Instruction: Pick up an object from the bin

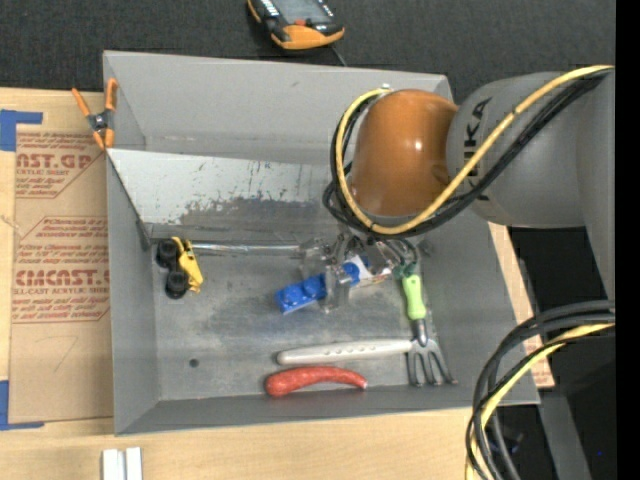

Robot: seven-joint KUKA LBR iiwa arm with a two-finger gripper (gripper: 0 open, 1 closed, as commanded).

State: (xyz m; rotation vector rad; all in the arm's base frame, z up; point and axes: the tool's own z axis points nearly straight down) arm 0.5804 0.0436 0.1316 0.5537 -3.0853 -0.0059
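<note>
My gripper (338, 265) is low in the middle of the bin, just below the orange cover on the wrist. A small blue toy block (302, 295) lies right at its lower left, touching or almost touching it. A small blue and white thing (354, 270) sits right against the gripper on its right side; whether it is held I cannot tell. A green-handled fork (417, 320) lies a little to the right, prongs toward the near wall.
A pale slotted utensil (345, 351) and a red chili pepper (315, 380) lie near the front wall. A yellow toy vehicle with black wheels (180, 266) rests at the left. The arm and its cables cover the bin's right side.
</note>
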